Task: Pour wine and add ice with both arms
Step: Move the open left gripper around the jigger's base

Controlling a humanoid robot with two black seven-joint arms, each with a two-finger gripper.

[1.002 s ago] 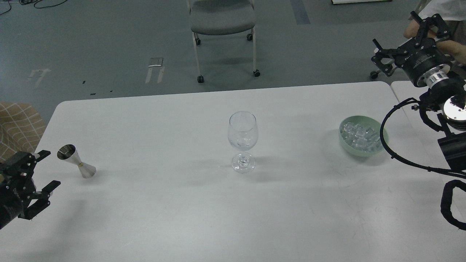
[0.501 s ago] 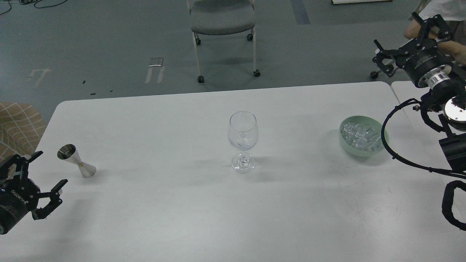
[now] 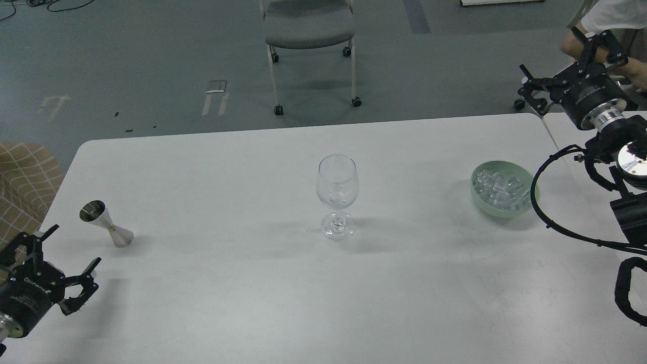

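Head view is all we've got, so: a clear stemmed wine glass (image 3: 337, 197) stands upright near the middle of the white rounded-corner surface (image 3: 252, 303). Can't really make out any wine in it, the bowl looks pretty much see-through. Way over on the left sits a small silver double-cone metal jigger (image 3: 105, 230), standing upright with its open mouth up. On the right side there's a pale green round bowl (image 3: 505, 211) holding a heap of small clear ice cubes (image 3: 501, 188).

Left black clawed gripper (image 3: 50, 260) is down at the bottom-left corner, just below the jigger but not touching it, fingers spread wide apart, nothing between them. Right black clawed gripper (image 3: 566, 60) is up at the top-right, beyond the far edge of the surface and well apart from the bowl, also splayed wide and holding nothing. A looped black cable (image 3: 543, 212) from that arm curves in front of the bowl's right rim.

Behind the surface there's a grey wheeled office chair (image 3: 308, 25) on the grey floor, and a person's bare arm in a white sleeve (image 3: 606, 15) in the top-right corner.
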